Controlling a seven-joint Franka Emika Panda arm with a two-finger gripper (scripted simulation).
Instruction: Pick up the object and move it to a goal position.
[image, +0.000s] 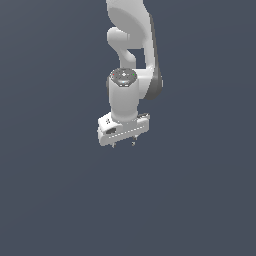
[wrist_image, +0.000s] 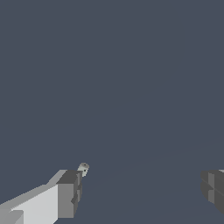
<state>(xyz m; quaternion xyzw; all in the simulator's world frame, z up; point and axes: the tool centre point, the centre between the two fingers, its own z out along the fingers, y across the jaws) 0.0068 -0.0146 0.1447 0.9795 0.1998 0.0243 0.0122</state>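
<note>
The Panda arm (image: 131, 60) hangs over plain grey ground, its end effector (image: 124, 144) spread wide with nothing between the fingers (wrist_image: 68, 194). In the wrist view, a small pale object (wrist_image: 83, 168) lies just beyond one fingertip, off-centre; its shape and axis are unclear.

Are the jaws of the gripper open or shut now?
Open. In the wrist view the gripper shows its two fingers far apart, with only bare floor between them.
</note>
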